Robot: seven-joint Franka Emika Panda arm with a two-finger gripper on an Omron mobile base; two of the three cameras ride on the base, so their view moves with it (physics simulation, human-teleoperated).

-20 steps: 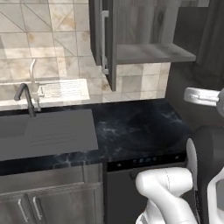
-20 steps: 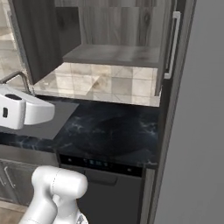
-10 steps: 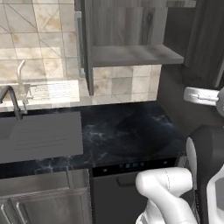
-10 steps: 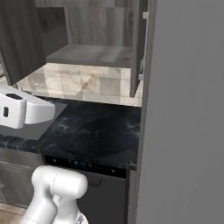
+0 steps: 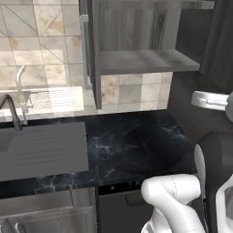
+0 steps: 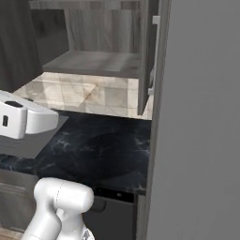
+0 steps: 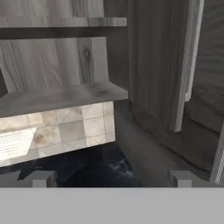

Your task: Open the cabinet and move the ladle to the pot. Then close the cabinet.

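We see the cabinet (image 5: 136,45) standing open at twelve o'clock in the left base view, its left door (image 5: 91,54) swung out edge-on toward us with the long silver handle (image 5: 84,50) on its outer face. In the right base view the right door (image 6: 146,56) is also swung out, at one o'clock, just beside a tall grey panel (image 6: 197,122) that walls off the whole right side. The cabinet's floor board (image 7: 65,98) and the shelf (image 7: 61,24) above it lie bare where we can see them. We cannot make out the ladle or the pot in these views.

Below the cabinet, the dark marbled bench (image 5: 136,145) spreads open and flat from the tiled wall (image 5: 41,68) to its front edge. The sink (image 5: 41,150) with its faucet (image 5: 13,109) sits at nine o'clock in the left base view.

In the hand view our gripper (image 7: 111,178) has its two fingertips (image 7: 41,178) spread as wide as they go at six o'clock, holding nothing and touching nothing, with the bench and the open cabinet ahead.
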